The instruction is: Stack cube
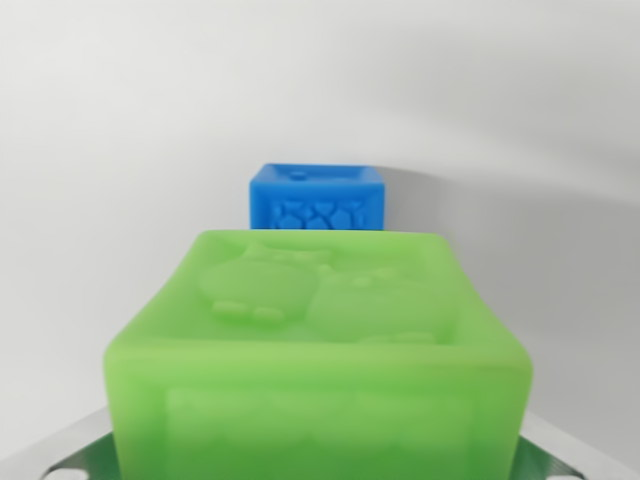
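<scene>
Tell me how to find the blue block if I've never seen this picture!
Start at the big green cube filling the bottom of the wrist view. Look just past its far edge, near the middle of the picture. The blue cube sits there, looking much smaller and bright blue, with a pebble-like raised pattern on its front face.

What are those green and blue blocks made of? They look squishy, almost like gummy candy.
Green cube: likely soft silicone or rubber; slightly translucent, matte-satin, rounded edges, moulded raised shapes on top. Blue cube: seemingly the same material, more opaque, with an embossed pebble-like pattern on its front. Softness cannot be confirmed from sight alone.
</scene>
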Available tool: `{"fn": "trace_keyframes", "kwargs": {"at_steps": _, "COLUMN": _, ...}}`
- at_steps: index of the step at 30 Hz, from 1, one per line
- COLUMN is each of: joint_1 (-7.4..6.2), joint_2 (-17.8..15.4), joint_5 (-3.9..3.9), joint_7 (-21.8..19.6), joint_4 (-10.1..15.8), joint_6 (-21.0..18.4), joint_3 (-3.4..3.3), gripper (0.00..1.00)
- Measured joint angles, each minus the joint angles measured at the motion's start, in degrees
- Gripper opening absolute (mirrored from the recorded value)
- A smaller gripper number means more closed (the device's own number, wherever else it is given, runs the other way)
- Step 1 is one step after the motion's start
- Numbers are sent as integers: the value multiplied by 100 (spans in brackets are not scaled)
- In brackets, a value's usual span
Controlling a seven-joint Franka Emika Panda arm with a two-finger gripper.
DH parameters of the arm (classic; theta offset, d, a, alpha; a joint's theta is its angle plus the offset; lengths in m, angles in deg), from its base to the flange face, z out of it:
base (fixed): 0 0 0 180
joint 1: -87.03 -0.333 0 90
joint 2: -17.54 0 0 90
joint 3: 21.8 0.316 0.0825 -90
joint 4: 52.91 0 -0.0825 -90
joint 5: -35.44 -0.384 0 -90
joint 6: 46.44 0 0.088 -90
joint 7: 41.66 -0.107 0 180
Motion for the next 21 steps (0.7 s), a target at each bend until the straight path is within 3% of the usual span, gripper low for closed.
{"fn": "trace_keyframes", "kwargs": {"at_steps": 21, "joint_1": 0, "joint_2": 809, "joint_5": -121, "joint_7": 112, "joint_4": 12, "joint_6": 780, "joint_3": 28, "gripper": 0}}
